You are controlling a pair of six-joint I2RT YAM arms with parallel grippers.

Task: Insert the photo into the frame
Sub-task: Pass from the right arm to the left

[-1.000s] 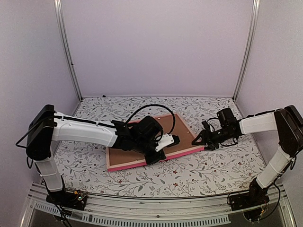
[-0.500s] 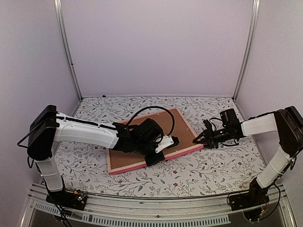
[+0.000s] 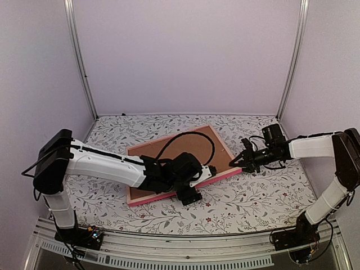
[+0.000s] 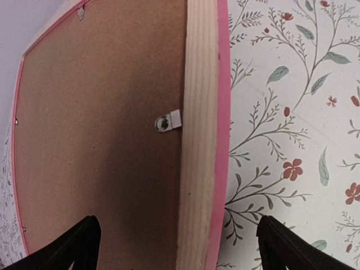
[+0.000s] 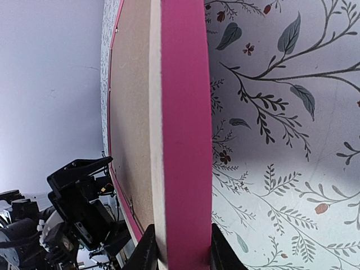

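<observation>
At the frame's (image 3: 188, 147) right corner, the right pincer (image 5: 183, 250) stands clenched on the pink rail, which runs straight ahead of it. The left pincer (image 4: 179, 247), released wide, straddles the near rail at mid-length.

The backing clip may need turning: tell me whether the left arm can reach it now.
Probably yes. The left tool hangs open astride the frame's rail, and the metal clip lies ahead on the backing board, nothing between. The right tool grips the frame well aside.
</observation>
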